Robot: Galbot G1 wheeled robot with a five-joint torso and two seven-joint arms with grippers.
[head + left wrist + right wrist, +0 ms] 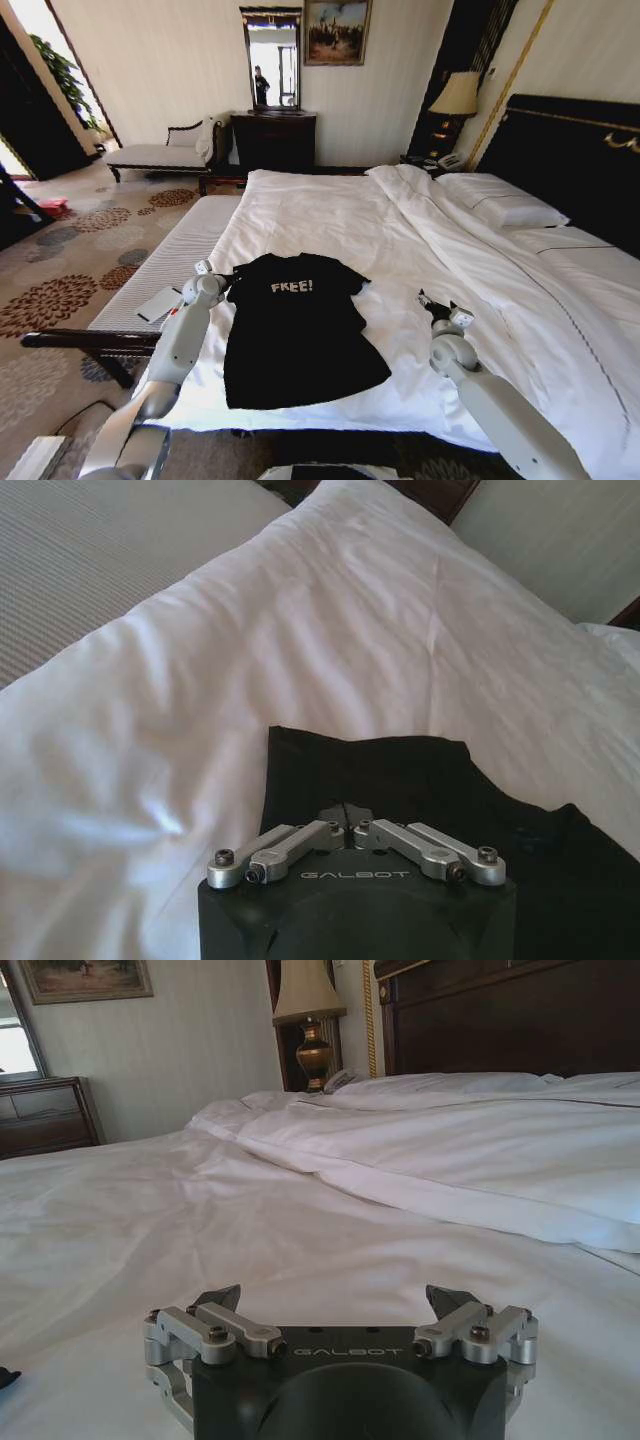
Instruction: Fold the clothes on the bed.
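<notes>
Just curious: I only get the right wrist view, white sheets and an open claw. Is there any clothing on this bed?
Observer: Yes, a black T-shirt lies flat on the bed, to the left of the right gripper.
Operator: What's the other arm doing?
Observer: The left gripper is pinched shut on the T-shirt's left sleeve.
Operator: Any writing on it?
Observer: White "FREE!" lettering across the chest.
</notes>
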